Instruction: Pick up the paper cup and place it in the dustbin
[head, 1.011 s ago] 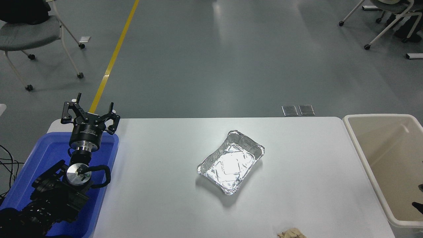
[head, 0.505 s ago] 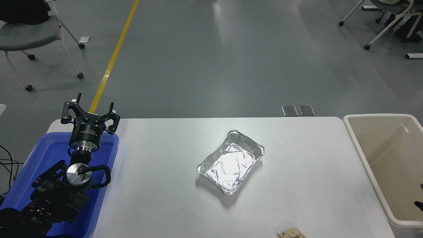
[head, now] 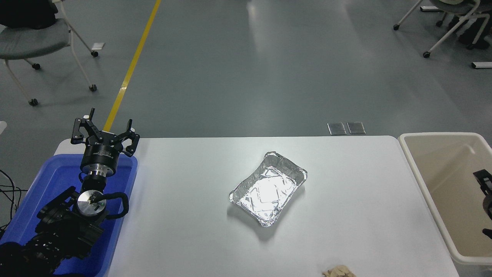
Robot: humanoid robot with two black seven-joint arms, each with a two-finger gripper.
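At the frame's right edge, the right hand (head: 485, 200) sits over the dustbin (head: 419, 181) for dropping; its grip is indiscernible, no paper cup visible.

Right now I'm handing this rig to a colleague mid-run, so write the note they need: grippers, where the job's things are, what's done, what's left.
Left gripper: open, empty, parked above the blue tub at the table's left end.
Right gripper: only a sliver shows at the right edge, over the dustbin; open or shut cannot be told.
Paper cup: not visible anywhere, neither on the table nor in the visible part of the dustbin.
Also on the table: foil tray mid-table, crumpled paper at the near edge.
Done or left: unconfirmed; check the dustbin for the cup.
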